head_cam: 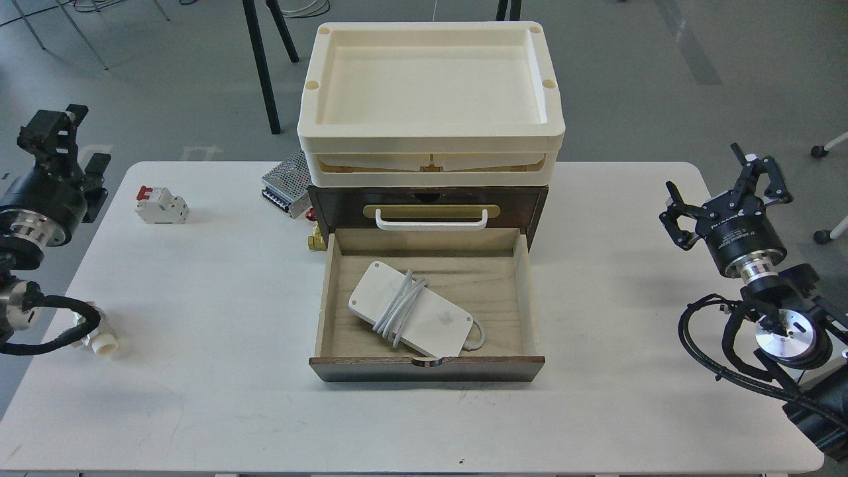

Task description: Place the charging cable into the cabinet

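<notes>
While you look down from the head view, the charging cable [411,310] lies inside the pulled-out bottom drawer [427,305] of the cabinet [427,209], resting flat on the pale, grained wood floor. It is a smooth white brick with rounded corners, set at a slant, its thick white cord wound in several turns around the middle and a small loop sticking out at the right end, near the drawer's right wall. The drawer has light wooden walls and a dark brown front edge with a semicircular notch. Above it you see the cabinet's dark, glossy upper front with an oblong brass plate and a white bar handle [431,220]. Two cream plastic trays [430,86] with rounded corners sit stacked on top, the upper one shallow and matte.

Your left gripper [56,132] hangs off the table's left edge, dark and seen at an awkward angle, but you can tell that its fingers are apart. Your right gripper [719,185] hovers beyond the right edge with its black fingers spread apart, holding nothing.

On the white matte table [199,371] a small white breaker with a red switch [161,205] stands at the left, and a perforated metal box [288,182] sits just beside the cabinet's left rear corner.
</notes>
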Action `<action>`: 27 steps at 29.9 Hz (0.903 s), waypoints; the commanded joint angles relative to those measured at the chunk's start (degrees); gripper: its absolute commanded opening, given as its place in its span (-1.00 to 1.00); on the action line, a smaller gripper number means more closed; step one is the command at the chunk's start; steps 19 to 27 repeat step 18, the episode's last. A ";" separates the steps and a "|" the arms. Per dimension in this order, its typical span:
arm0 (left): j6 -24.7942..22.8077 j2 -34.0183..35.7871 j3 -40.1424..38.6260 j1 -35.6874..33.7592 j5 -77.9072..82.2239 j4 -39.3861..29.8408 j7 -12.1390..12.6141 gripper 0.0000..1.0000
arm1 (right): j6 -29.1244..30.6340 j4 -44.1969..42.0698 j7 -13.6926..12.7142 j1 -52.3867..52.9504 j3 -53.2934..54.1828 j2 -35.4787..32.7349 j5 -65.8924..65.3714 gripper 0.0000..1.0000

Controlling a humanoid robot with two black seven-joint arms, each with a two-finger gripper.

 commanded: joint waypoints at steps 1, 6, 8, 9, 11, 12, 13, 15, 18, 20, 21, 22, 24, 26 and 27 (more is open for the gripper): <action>-3.79 -5.28 -2.63 -0.23 -1.26 6.66 0.00 0.73 | 0.31 -0.09 0.00 0.00 0.14 0.00 0.09 0.99; -7.84 -6.96 -4.31 -0.15 -1.53 9.66 0.00 0.74 | 0.13 -0.17 0.00 0.09 0.32 0.00 0.09 0.99; -8.54 -7.05 -4.31 0.20 -1.53 9.58 0.00 0.74 | -0.05 -0.17 0.00 0.09 0.41 0.00 0.09 0.99; -8.72 -7.05 -4.31 0.29 -1.53 9.58 0.00 0.74 | -0.05 -0.17 0.00 0.09 0.41 0.00 0.09 0.99; -9.07 -7.22 -4.23 0.47 -1.44 9.49 0.00 0.76 | -0.13 -0.17 0.00 0.09 0.50 0.00 0.09 0.99; -9.34 -7.22 -4.23 0.64 -1.44 9.49 0.00 0.77 | -0.13 -0.17 0.00 0.00 0.50 0.00 0.09 0.99; -9.69 -7.22 -4.23 0.82 -1.44 9.49 0.00 0.77 | -0.13 -0.17 0.00 0.08 0.41 0.00 0.09 0.99; -10.30 -7.22 -4.14 0.91 -1.44 9.49 0.00 0.78 | -0.13 -0.17 0.00 0.00 0.32 0.00 0.09 0.99; -10.74 -7.22 -4.14 0.91 -1.44 9.49 0.00 0.78 | -0.05 -0.17 0.00 0.00 0.23 0.00 0.09 0.99; -10.74 -7.22 -4.14 0.91 -1.44 9.49 0.00 0.78 | -0.05 -0.17 0.00 0.00 0.23 0.00 0.09 0.99; -10.74 -7.22 -4.14 0.91 -1.44 9.49 0.00 0.78 | -0.05 -0.17 0.00 0.00 0.23 0.00 0.09 0.99; -10.74 -7.22 -4.14 0.91 -1.44 9.49 0.00 0.78 | -0.05 -0.17 0.00 0.00 0.23 0.00 0.09 0.99; -10.74 -7.22 -4.14 0.91 -1.44 9.49 0.00 0.78 | -0.05 -0.17 0.00 0.00 0.23 0.00 0.09 0.99; -10.74 -7.22 -4.14 0.91 -1.44 9.49 0.00 0.78 | -0.05 -0.17 0.00 0.00 0.23 0.00 0.09 0.99; -10.74 -7.22 -4.14 0.91 -1.44 9.49 0.00 0.78 | -0.05 -0.17 0.00 0.00 0.23 0.00 0.09 0.99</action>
